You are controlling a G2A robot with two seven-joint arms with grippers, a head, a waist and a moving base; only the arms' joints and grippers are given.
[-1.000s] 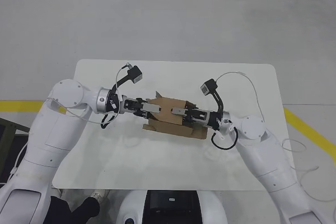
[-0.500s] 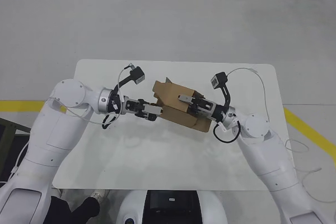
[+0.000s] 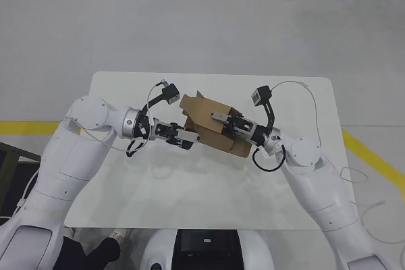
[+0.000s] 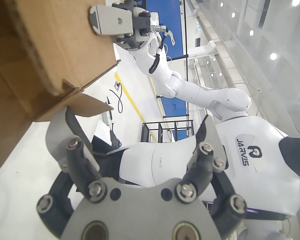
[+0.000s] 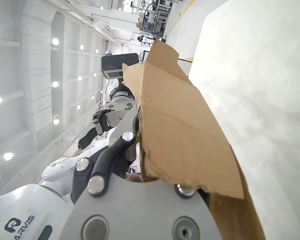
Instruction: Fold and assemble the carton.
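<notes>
Right gripper (image 3: 217, 117), clenched on the carton (image 3: 209, 128), has lifted it off the desk (image 3: 189, 196); left gripper (image 3: 186, 138), now released, is free to fold.

Both arms are bent in toward the carton (image 3: 204, 113) from opposite sides, elbows out. The right gripper (image 3: 224, 121) is clamped onto a carton panel. The left gripper (image 3: 186, 138) sits just beside the carton's lower corner with its fingers (image 4: 72, 123) spread wide, gripping nothing.
</notes>
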